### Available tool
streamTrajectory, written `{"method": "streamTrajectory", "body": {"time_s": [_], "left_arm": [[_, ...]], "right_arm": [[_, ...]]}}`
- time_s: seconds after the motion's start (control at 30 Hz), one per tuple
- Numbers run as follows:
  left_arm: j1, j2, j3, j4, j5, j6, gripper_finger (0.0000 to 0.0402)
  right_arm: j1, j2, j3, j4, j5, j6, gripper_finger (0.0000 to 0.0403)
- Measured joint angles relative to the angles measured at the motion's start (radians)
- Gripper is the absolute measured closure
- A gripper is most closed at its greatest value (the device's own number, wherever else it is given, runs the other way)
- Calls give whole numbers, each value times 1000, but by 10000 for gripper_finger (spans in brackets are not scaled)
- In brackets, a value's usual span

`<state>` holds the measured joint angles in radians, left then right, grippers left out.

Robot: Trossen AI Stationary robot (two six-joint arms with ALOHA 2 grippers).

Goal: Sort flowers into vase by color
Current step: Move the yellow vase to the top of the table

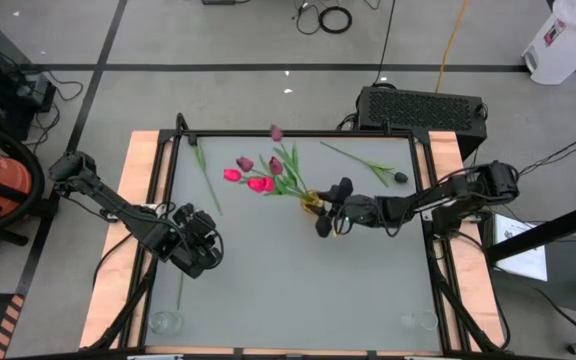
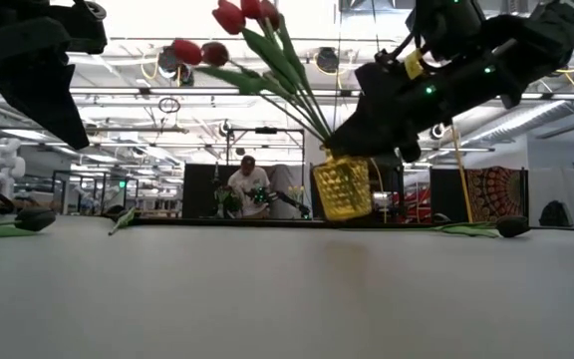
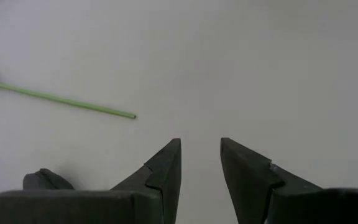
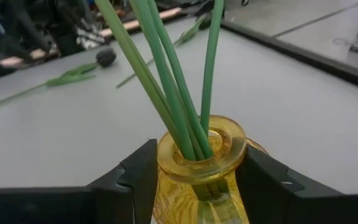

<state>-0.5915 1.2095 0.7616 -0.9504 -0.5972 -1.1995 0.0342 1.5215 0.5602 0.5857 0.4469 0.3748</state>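
A yellow vase point(image 1: 313, 203) hangs in the air over mid-table with my right gripper point(image 1: 330, 210) shut on it. Several tulips point(image 1: 258, 178) with pink, red and maroon heads stick in its mouth by their green stems point(image 4: 166, 81) and lean toward the far left. A loose dark-headed flower point(image 1: 396, 177) lies at the far right. Another flower point(image 1: 206, 175) lies at the far left. My left gripper point(image 1: 200, 255) hangs open over the near left of the table, with the end of a bare green stem point(image 3: 73, 103) lying in front of it. My right gripper pinches the vase just below its rim, at the neck point(image 4: 201, 171), one finger point(image 4: 135, 177) on each side. The fingers come nearly level from the table's right side. The vase is roughly upright; its foot point(image 2: 345, 211) is clear of the table.
Two small clear glass pieces sit at the near corners point(image 1: 165, 322) point(image 1: 420, 320). A wooden border point(image 1: 118, 260) frames the grey tabletop. A black box point(image 1: 423, 108) stands beyond the far edge. A person point(image 2: 247, 184) sits in the room behind.
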Motion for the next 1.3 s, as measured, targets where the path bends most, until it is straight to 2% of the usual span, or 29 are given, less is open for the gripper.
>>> {"method": "streamTrajectory", "body": {"time_s": [0.5, 0.73, 0.87, 1.1, 1.3], "left_arm": [[0, 0, 0, 4, 0, 0, 281], [0, 0, 0, 7, -2, 0, 281], [0, 0, 0, 9, -3, 0, 281], [0, 0, 0, 9, -4, 0, 281], [0, 0, 0, 26, -7, 0, 281]], "right_arm": [[-211, 0, 0, 113, -7, -71, 227], [-287, 54, 4, 231, -89, -48, 227], [-303, 141, 67, 245, -110, -56, 227], [-304, 286, 260, 261, -119, -122, 227], [-332, 378, 392, 249, -142, -96, 227]]}}
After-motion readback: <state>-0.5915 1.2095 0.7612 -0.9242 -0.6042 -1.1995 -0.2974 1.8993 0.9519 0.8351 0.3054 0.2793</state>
